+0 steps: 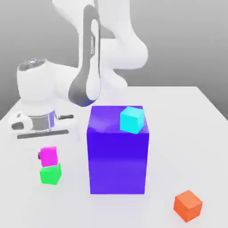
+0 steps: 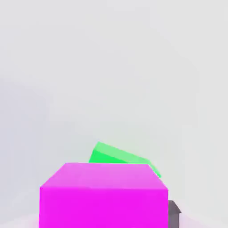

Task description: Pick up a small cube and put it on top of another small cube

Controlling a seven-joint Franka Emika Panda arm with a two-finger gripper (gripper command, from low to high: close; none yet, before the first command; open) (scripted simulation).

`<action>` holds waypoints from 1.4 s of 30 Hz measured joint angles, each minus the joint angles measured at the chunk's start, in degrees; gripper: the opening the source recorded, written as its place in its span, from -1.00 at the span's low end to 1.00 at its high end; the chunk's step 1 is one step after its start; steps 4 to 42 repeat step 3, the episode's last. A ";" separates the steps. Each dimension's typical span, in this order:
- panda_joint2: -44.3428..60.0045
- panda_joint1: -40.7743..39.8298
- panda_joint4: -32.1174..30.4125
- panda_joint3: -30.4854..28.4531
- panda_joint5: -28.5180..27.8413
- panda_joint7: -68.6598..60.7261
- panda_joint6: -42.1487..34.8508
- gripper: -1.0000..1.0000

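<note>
Pincer (image 1: 39, 156) clamped on magenta cube (image 1: 49, 156), presumably to keep it level for stacking. Magenta cube sits directly above green cube (image 1: 50, 174), edges turned relative to each other; contact between the 2 cannot be confirmed. Green cube rests on desk (image 1: 169, 147) as the base. Judgement: centring check, then release; an off-centre drop could topple the stack.

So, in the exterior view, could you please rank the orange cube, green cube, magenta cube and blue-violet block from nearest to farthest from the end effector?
1. Magenta cube, in the end effector's grip
2. Green cube, below it
3. Blue-violet block, near the middle
4. Orange cube, exterior view's right
</note>
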 joint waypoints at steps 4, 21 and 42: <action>0.00 0.00 0.00 0.00 0.00 0.00 0.00 1.00; 0.00 0.00 0.00 0.00 0.00 0.00 0.00 1.00; 0.00 0.00 0.00 0.00 0.00 0.00 0.00 1.00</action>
